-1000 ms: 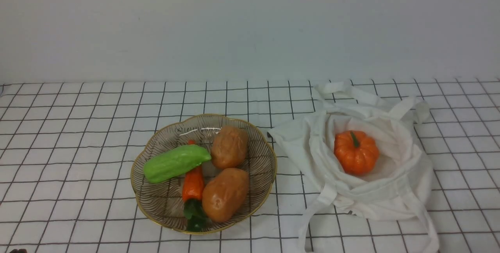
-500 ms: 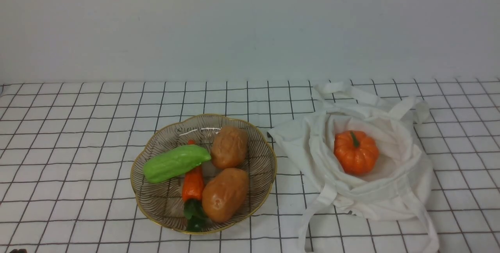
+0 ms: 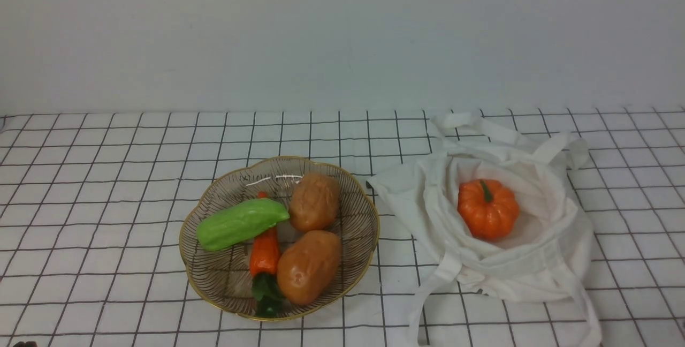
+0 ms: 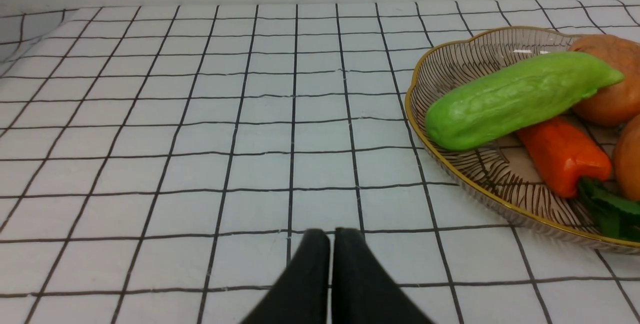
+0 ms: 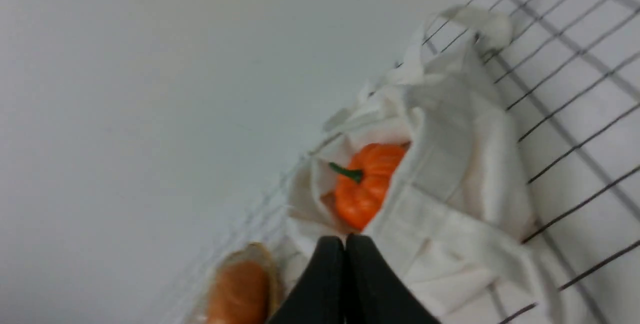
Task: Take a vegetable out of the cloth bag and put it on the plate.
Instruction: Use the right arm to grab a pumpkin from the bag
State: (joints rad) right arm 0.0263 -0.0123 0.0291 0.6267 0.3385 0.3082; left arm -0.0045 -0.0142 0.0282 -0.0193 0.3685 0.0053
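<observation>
Sitting inside the cloth bag at the right of the frame is your pumpkin. The plate lies at lower middle. Your left gripper and right gripper are pinched closed, holding nothing.

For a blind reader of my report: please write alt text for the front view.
A small orange pumpkin sits inside an open white cloth bag on a checked tablecloth. Left of it, a gold-rimmed glass plate holds a green vegetable, a carrot and two potatoes.
</observation>
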